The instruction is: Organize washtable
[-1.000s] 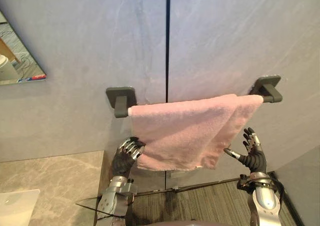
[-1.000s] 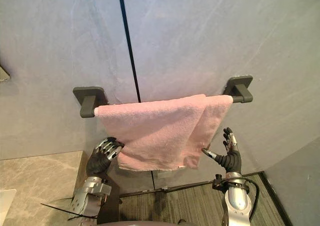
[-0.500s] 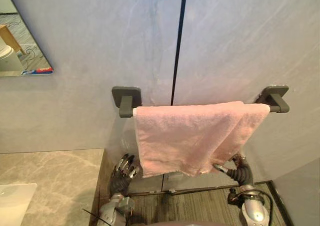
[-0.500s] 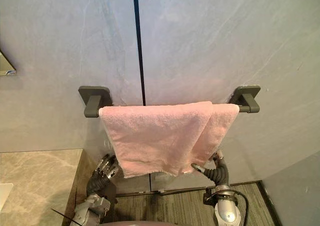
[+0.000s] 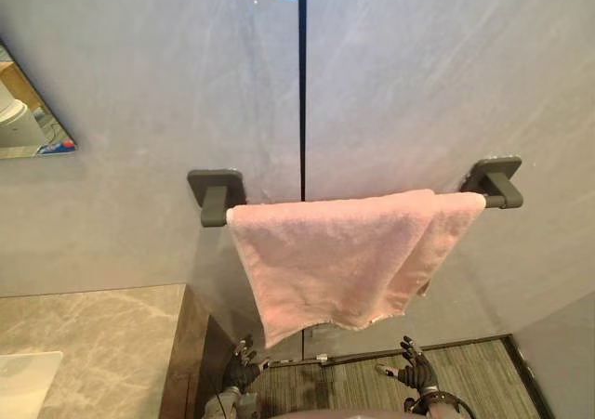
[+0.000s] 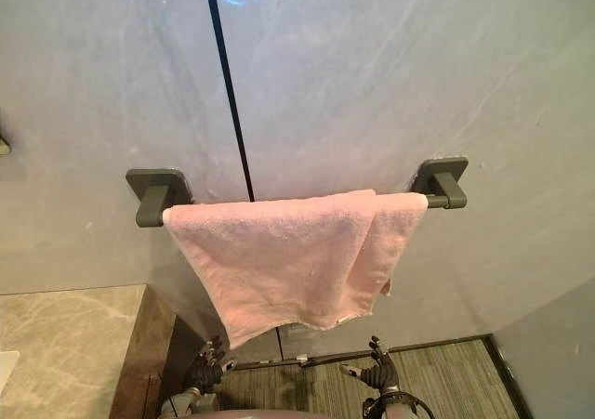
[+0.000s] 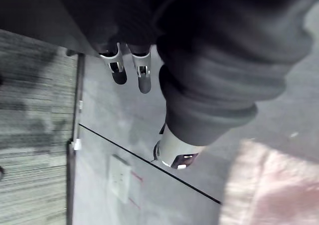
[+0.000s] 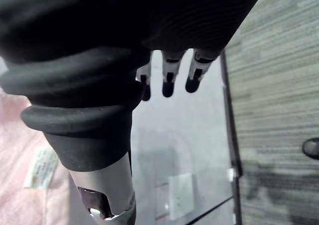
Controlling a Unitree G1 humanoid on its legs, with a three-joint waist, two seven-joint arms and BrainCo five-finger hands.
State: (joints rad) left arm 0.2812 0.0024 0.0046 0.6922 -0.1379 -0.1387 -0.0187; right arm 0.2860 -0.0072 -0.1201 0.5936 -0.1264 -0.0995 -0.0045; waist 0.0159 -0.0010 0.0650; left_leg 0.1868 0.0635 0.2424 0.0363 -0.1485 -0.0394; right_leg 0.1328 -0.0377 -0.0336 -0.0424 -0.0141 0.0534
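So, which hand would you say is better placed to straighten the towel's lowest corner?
Probably left: left hand hangs nearly under the lowest corner of the towel; right hand sits beneath its shorter side.

left hand (image 5: 244, 373) and right hand (image 5: 415, 375) point upward, well apart (fingers straight and loosely spread on both).

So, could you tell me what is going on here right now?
A pink towel hangs draped over the dark towel bar on the grey wall, its lower edge uneven. The robot's left hand and right hand are low beneath it, both open, apart from the cloth and holding nothing.
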